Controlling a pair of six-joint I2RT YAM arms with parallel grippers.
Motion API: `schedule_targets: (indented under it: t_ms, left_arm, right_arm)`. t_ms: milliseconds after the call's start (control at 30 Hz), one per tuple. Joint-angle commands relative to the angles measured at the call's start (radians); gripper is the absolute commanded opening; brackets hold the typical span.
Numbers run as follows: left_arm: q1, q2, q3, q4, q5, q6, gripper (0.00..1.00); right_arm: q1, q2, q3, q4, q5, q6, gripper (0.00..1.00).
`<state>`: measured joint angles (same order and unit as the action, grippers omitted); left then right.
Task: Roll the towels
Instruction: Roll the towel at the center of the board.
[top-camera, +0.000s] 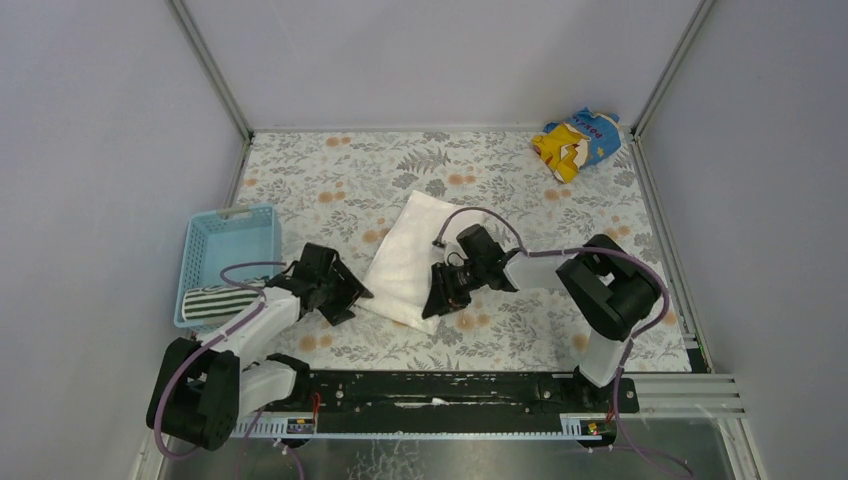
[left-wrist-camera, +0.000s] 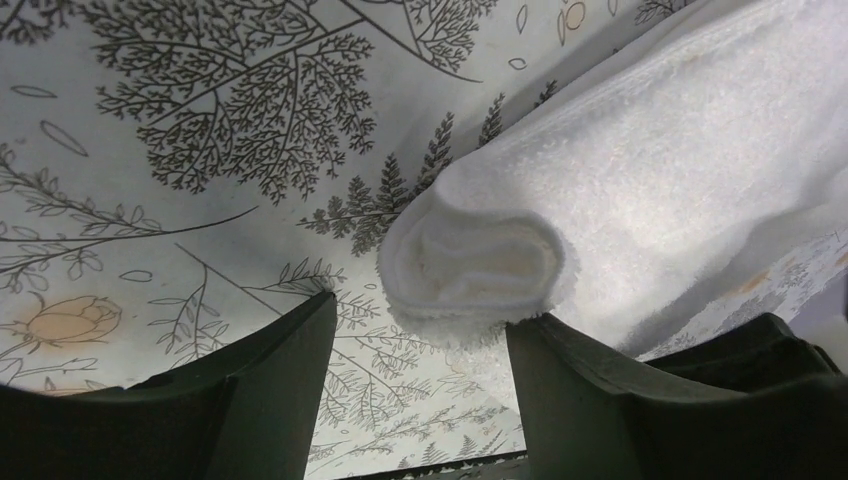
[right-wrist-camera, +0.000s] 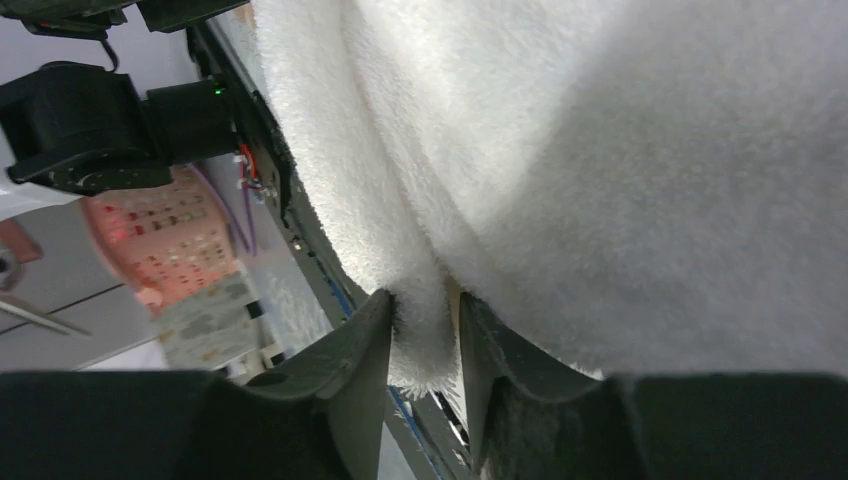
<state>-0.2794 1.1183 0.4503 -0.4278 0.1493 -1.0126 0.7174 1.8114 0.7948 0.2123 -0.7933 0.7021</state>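
Note:
The white towel (top-camera: 408, 255) lies on the flowered table, partly rolled from its near edge. My left gripper (top-camera: 352, 298) is at the roll's left end and is open; the rolled end (left-wrist-camera: 480, 262) sits just past its fingertips (left-wrist-camera: 300, 350), touching the right one. My right gripper (right-wrist-camera: 425, 300) is at the towel's near right edge. Its jaws stand a little apart with a fold of the towel (right-wrist-camera: 600, 180) hanging between them; a thin slit shows beside the right finger. The striped towel (top-camera: 215, 301) lies rolled in the blue basket.
The blue basket (top-camera: 230, 225) stands at the left edge of the table, close to my left arm. A yellow-and-blue printed cloth (top-camera: 575, 140) lies in the far right corner. Metal frame posts and grey walls close in the table.

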Motion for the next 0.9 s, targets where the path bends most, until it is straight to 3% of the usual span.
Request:
schedule_targets:
  t_ms: [0,133,267,467,667,867]
  left_arm:
    - [0.003,0.067,-0.024,0.027,-0.102,0.011,0.62]
    - [0.002,0.112,-0.008,0.035,-0.101,0.021,0.62]
    - [-0.006,0.142,0.005,0.040,-0.097,0.028,0.62]
    - [-0.019,0.174,0.017,0.046,-0.096,0.032,0.62]
    - [-0.022,0.175,0.013,0.044,-0.101,0.037,0.63]
    - [-0.023,0.180,0.023,0.041,-0.103,0.041,0.63]
  right_arm:
    - [0.016,-0.109,0.086,-0.239,0.193,-0.185,0.41]
    - [0.092,-0.199,0.144,-0.375,0.364,-0.310,0.50]
    - [0.201,-0.286,0.192,-0.438,0.566,-0.427,0.52]
    - [0.326,-0.271,0.245,-0.400,0.534,-0.542,0.54]
    - [0.358,-0.157,0.284,-0.377,0.519,-0.586,0.55]
    - [0.359,-0.104,0.284,-0.381,0.635,-0.627,0.55]
